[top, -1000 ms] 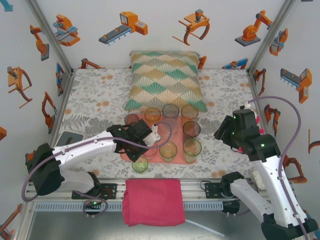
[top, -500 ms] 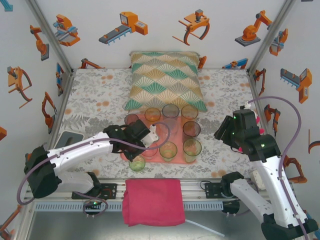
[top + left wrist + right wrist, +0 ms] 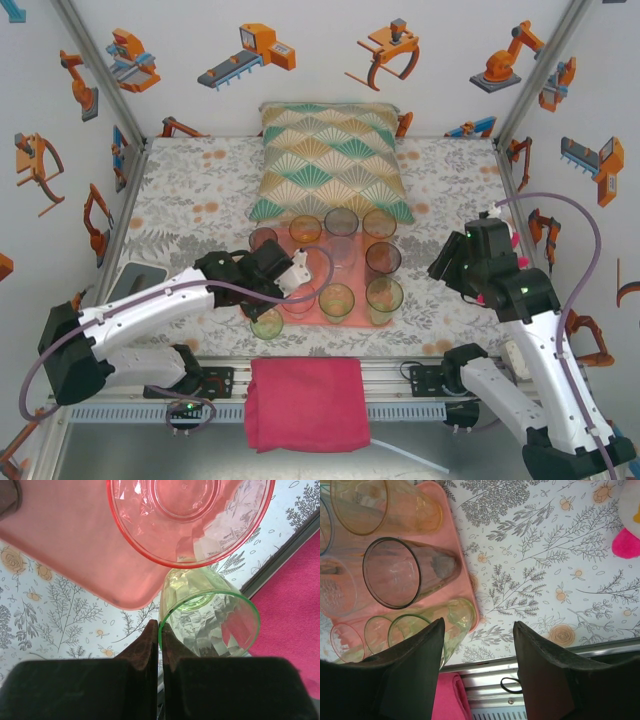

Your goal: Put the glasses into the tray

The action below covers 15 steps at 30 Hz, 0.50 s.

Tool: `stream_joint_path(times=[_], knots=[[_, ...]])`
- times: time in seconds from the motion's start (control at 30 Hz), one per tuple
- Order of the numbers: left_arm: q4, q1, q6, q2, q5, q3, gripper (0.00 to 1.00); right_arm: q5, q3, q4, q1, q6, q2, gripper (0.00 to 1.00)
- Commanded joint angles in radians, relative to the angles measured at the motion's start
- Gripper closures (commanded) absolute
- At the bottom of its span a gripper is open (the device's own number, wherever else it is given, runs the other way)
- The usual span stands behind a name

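The left gripper (image 3: 160,630) has its fingers pressed together on the rim wall of a green glass (image 3: 210,625), one finger inside the mouth and one outside. The glass is pinched by its lip and tilts with its mouth toward the wrist camera. From the fingertips the tray (image 3: 65,540) lies at ten to eleven o'clock, its rounded near corner just beside the glass. A pink glass (image 3: 190,515) stands on the tray at twelve o'clock; it overlaps the green one's base in this view, and I cannot tell whether they touch. Seen from above, the green glass (image 3: 267,323) is just off the tray's near-left corner, over the flowered table (image 3: 180,200), with the tray at one o'clock from it and other glasses standing there in rows. The step in hand looks like carrying this glass onto the tray. The next move likely calls for raising it clear of the low rim and shifting it toward one o'clock. It then needs setting upright on a bare patch without knocking the pink glass, and only then releasing. The right gripper (image 3: 480,665) hovers with jaws spread, holding nothing, over the table at the tray's three o'clock side.
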Motion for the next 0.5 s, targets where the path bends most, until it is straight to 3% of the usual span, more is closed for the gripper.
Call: stream_joint_path(times=[0.0, 0.47], knots=[[-0.035, 0.013, 0.017, -0.026, -0.013, 0.031, 0.96, 0.012, -0.005, 0.012, -0.004, 0.008, 0.003, 0.46], [-0.044, 0.135, 0.03, -0.09, -0.029, 0.037, 0.96, 0.006, -0.004, 0.021, -0.005, 0.008, 0.011, 0.46]])
